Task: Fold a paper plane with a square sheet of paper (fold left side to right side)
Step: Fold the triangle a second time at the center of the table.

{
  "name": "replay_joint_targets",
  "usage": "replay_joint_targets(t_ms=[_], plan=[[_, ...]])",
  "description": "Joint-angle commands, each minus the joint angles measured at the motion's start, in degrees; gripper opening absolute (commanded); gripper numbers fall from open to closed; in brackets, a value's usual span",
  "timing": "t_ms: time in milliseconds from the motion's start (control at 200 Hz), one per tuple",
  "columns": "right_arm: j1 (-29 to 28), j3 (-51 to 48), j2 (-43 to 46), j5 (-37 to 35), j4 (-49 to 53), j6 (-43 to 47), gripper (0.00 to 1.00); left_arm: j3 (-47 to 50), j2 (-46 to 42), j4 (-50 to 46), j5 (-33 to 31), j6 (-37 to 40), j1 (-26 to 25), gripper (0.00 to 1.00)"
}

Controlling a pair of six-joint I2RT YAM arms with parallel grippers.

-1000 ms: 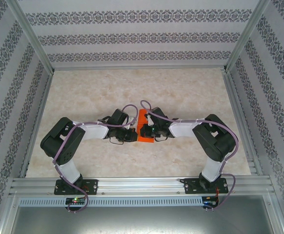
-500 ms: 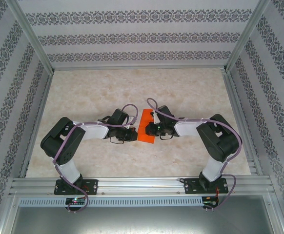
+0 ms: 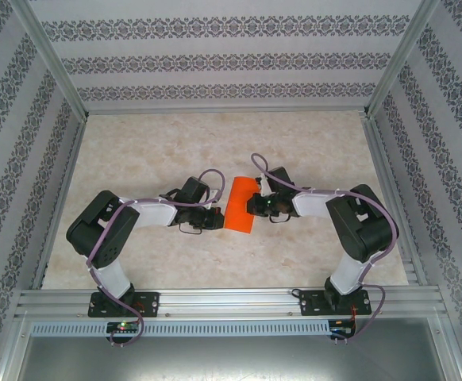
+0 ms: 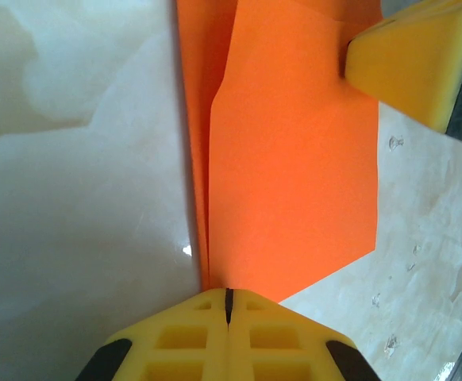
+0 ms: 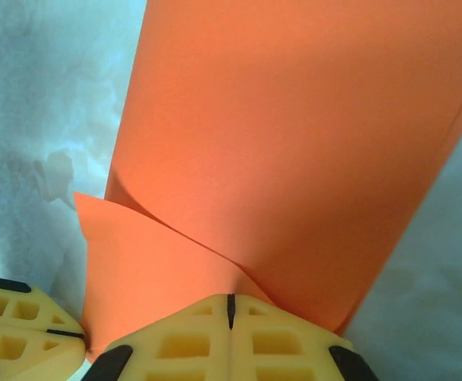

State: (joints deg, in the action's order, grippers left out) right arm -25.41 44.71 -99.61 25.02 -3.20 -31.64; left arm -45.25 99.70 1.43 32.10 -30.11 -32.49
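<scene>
The square sheet of paper (image 3: 238,208), folded into a narrow orange strip, lies on the table (image 3: 310,143) near its middle, between the two arms, its long side running from near to far and leaning slightly to the right at the far end. The left gripper (image 3: 218,221) is at the strip's near left edge with its yellow fingers (image 4: 183,337) pressed together; the folded edge runs right up to their seam, and from so close it is hard to say whether they pinch the paper or only bear down on it. The right gripper (image 3: 251,206) is at the right edge, fingers (image 5: 183,345) closed on a loose upper layer, which curls up off the layer beneath and bends toward them
</scene>
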Motion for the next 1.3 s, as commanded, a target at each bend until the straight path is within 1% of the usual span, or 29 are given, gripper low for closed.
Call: replay_joint_targets(t_ms=[0,185,295,410,525,664,834,949,1074,1294], plan=[[3.7,-1.18,0.38,-6.47,4.34,2.68,0.0,1.37,1.91,-5.83,-3.95,0.05,0.85,0.05],[6.74,-1.29,1.39,-6.34,5.39,4.05,0.0,1.2,1.47,-5.87,-3.83,0.14,0.84,0.05],[8.08,-1.03,3.73,-5.63,6.52,4.24,0.0,1.21,1.02,-5.66,-3.56,0.21,0.85,0.05],[7.32,-1.03,7.51,-3.59,6.38,2.81,0.0,0.97,0.61,-5.62,-3.38,0.22,0.85,0.05],[4.65,-1.2,9.25,-1.75,4.83,0.48,0.0,0.85,0.25,-5.47,-3.39,0.14,0.85,0.05],[0.09,-0.4,7.38,0.35,0.99,-2.99,0.0,0.56,0.1,-5.65,-3.29,0.31,0.84,0.05],[-3.09,2.7,2.28,1.42,-0.96,-4.61,0.0,0.12,0.39,-5.36,-2.92,0.28,0.83,0.05],[-3.32,3.45,-0.5,1.07,-0.7,-5.01,0.0,-0.54,0.45,-5.29,-2.38,0.23,0.8,0.05],[-3.18,3.69,-2.3,-0.36,1.73,-4.37,0.0,-2.03,-0.09,-6.15,-1.72,0.29,0.85,0.06],[-3.06,3.12,-3.39,-2.02,4.21,-3.14,0.0,-6.35,-0.72,-8.68,2.2,1.37,0.76,0.07]])
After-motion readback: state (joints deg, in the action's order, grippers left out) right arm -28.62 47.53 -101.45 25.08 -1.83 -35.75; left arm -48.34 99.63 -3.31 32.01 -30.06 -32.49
